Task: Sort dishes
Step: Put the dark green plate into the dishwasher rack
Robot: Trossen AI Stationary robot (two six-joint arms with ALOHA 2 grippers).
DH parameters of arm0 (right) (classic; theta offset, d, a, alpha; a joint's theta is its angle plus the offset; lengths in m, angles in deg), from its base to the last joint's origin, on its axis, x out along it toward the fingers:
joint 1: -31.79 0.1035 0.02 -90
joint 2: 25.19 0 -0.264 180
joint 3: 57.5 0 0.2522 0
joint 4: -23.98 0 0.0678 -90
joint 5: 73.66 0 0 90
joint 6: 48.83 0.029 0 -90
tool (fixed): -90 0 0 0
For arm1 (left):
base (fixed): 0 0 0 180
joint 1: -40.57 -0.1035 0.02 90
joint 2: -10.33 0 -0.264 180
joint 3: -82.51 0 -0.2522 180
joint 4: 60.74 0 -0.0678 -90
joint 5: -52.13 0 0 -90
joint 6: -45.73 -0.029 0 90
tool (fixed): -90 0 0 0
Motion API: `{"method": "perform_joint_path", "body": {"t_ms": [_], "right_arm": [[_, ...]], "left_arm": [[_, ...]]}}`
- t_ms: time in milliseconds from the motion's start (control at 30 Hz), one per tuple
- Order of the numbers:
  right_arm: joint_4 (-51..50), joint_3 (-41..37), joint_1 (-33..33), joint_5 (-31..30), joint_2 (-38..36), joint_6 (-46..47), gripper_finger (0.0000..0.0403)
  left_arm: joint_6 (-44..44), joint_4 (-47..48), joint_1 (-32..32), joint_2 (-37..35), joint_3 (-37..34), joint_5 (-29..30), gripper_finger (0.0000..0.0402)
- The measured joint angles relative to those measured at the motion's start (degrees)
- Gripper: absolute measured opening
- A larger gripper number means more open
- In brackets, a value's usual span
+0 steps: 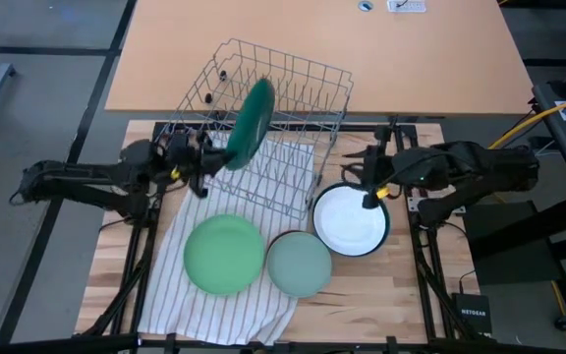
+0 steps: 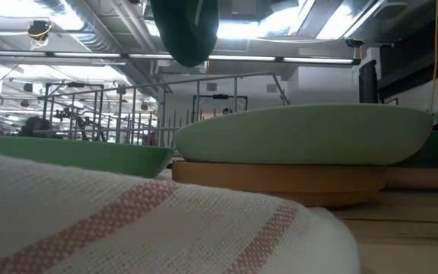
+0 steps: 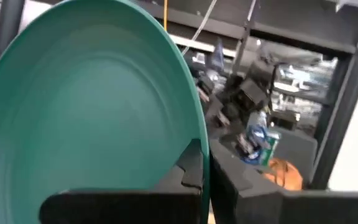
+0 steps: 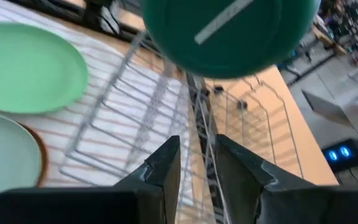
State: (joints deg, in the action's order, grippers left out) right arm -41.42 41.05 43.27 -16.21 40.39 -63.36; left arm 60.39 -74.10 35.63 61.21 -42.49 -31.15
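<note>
A dark green plate [image 1: 252,123] stands on edge in the air above the grey wire rack [image 1: 263,147], with my left gripper [image 1: 212,157] shut on it. It also shows high in the low view [image 2: 185,30] and in the right wrist view [image 4: 229,31]. My right gripper [image 1: 367,182] hovers open and empty over the far rim of the white dark-rimmed plate [image 1: 350,218], which lies flat on the table. A light green plate [image 1: 224,254] lies on the striped cloth. The pale mint plate [image 1: 300,264] sits on a brown plate [image 2: 280,179]. My left gripper pinches the dark green plate's rim [image 3: 201,146] between its two fingers, one finger [image 3: 190,167] on the hollow face and the other behind it. The fingers come from the table's left, slanting a little upward. The plate stands on edge, lifted clear above the rack.
The wire rack stands at the table's far middle, partly on the white striped cloth [image 1: 214,305] that covers the near left. A tan tabletop [image 1: 312,49] lies beyond the rack. Bare wood [image 1: 381,295] shows at the near right.
</note>
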Motion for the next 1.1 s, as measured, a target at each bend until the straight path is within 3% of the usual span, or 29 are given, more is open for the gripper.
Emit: {"method": "perform_joint_path", "body": {"t_ms": [167, 333, 600, 1100], "right_arm": [[1.0, -8.2, -5.6, 0.1, -4.4, 2.4, 0.0103], [3.4, -17.0, -10.6, 0.8, -9.4, 6.0, 0.0103], [6.3, -28.6, -14.6, 5.3, -16.0, 11.8, 0.0103], [10.5, -39.5, -14.5, 5.7, -19.6, 17.4, 0.0103]], "left_arm": [[6.1, -9.1, -8.3, 5.1, 0.0, -9.2, 0.0], [15.6, -22.2, -12.8, 14.6, 0.1, -16.3, 0.0], [31.8, -26.2, -12.8, 25.7, 0.1, -17.4, 0.0], [28.1, -30.2, -13.2, 26.4, 0.0, -14.8, 0.0]]}}
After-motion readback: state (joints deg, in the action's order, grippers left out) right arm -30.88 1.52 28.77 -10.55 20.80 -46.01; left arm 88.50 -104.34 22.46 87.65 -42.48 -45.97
